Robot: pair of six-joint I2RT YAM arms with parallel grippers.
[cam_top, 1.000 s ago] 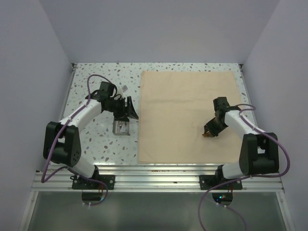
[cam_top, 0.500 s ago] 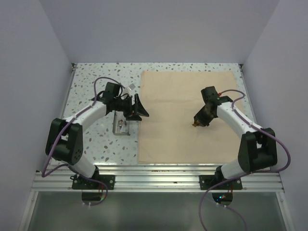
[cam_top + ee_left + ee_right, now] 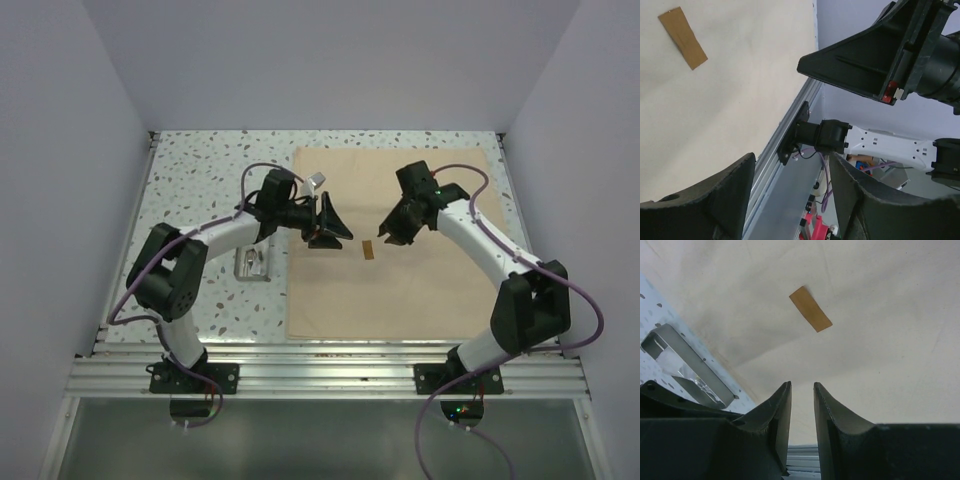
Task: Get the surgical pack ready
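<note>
The tan cloth sheet (image 3: 400, 240) lies flat on the right half of the table. A small brown strip (image 3: 368, 249) rests on it, also seen as the strip (image 3: 682, 37) in the left wrist view and the strip (image 3: 810, 309) in the right wrist view. The grey metal tray (image 3: 252, 263) sits on the speckled table just left of the cloth; the tray (image 3: 690, 372) also shows in the right wrist view. My left gripper (image 3: 337, 230) hovers over the cloth's left part, open and empty (image 3: 790, 165). My right gripper (image 3: 389, 232) hangs just right of the strip, jaws narrowly parted with nothing between them (image 3: 801, 386).
The two grippers face each other closely over the cloth, the strip between them. White walls close in the table on three sides. An aluminium rail (image 3: 320, 355) runs along the near edge.
My left arm swung right from above the tray to over the cloth. My right arm moved up and left. The brown strip, earlier at its fingertips, now lies on the cloth.
</note>
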